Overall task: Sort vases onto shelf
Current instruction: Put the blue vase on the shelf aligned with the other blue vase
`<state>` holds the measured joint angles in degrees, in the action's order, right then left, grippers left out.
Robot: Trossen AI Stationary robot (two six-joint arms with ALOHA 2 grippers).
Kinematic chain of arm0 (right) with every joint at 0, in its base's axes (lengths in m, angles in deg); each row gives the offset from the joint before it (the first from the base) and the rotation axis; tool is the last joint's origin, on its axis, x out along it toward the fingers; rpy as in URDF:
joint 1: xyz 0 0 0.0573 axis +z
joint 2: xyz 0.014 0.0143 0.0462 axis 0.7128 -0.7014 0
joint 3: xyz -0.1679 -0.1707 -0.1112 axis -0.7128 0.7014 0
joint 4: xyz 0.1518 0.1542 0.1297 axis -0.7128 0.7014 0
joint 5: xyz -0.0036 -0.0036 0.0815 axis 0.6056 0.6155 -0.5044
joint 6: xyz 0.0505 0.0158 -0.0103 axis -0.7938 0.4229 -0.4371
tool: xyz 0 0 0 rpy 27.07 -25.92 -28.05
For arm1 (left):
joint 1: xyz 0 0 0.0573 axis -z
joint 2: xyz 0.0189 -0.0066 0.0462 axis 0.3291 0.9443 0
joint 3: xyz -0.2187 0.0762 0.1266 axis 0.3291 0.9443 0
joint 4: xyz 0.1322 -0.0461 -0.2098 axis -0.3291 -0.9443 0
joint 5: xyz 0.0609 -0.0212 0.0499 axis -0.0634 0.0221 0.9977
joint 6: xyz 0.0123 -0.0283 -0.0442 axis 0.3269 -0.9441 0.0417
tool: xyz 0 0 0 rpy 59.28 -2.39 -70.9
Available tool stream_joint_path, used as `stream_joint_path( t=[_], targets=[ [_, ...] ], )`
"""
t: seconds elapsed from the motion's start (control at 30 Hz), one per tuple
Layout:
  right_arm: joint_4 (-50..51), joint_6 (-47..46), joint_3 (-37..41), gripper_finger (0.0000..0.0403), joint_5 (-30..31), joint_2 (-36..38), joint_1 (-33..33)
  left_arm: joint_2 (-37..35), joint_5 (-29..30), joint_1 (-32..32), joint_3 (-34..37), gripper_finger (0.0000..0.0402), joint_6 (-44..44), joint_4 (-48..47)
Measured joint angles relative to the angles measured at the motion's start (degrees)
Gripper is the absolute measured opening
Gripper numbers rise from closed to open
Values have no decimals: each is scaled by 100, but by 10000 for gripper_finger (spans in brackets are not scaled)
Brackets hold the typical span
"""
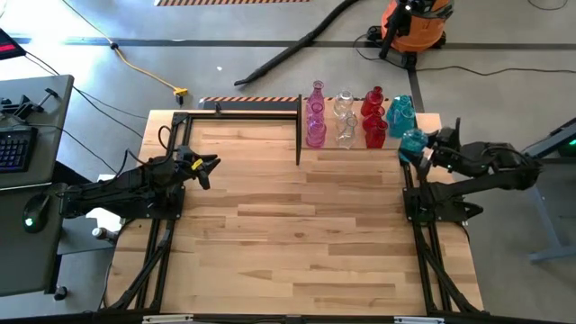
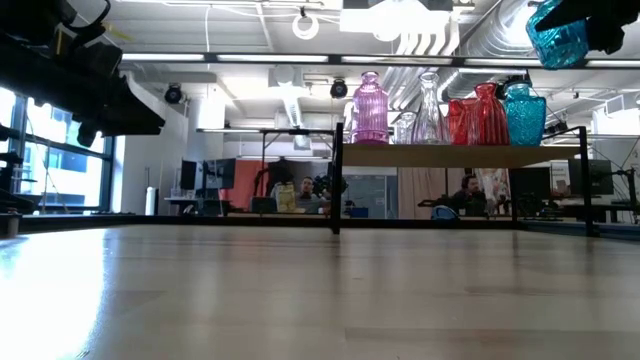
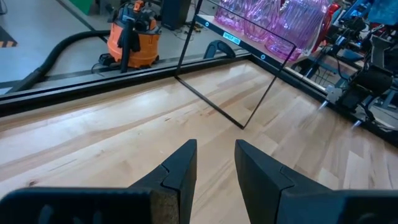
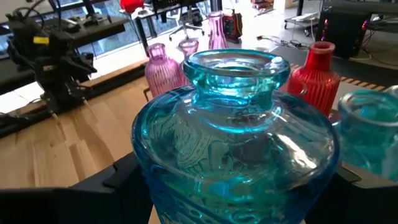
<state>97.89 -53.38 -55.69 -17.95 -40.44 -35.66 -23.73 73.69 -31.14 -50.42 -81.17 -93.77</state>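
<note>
On the desk (image 1: 306, 234), the shelf (image 1: 270, 101) at the far edge carries pink, clear and red vases plus two teal vases (image 1: 401, 114) at its right end. My right end effector (image 1: 425, 149) holds a squat teal vase (image 1: 412, 141) between its fingers, raised just off that end. My left end effector (image 1: 209, 167) waits narrowly open over the desk's left side. To place this well, I judge I should keep the squat teal vase upright, bring it beside the other teal vases without brushing the red vases (image 1: 373, 117), and lower it until its base sits flat before releasing.
</note>
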Motion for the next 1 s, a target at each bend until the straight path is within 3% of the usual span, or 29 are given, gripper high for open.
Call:
stream_joint_path(
  t=[0.5, 0.73, 1.0],
  targets=[
    [4, -550, 132, 281, 6, -2, -1, 0, -2, 0, -2, 101, 1, 0],
    [265, -1116, 205, 281, 483, -19, -2, 0, -2, 1, -2, 101, 0, 0],
    [267, -1492, 604, 281, 524, -15, 0, 2, -2, 2, -4, 101, 0, -2]
  ],
)
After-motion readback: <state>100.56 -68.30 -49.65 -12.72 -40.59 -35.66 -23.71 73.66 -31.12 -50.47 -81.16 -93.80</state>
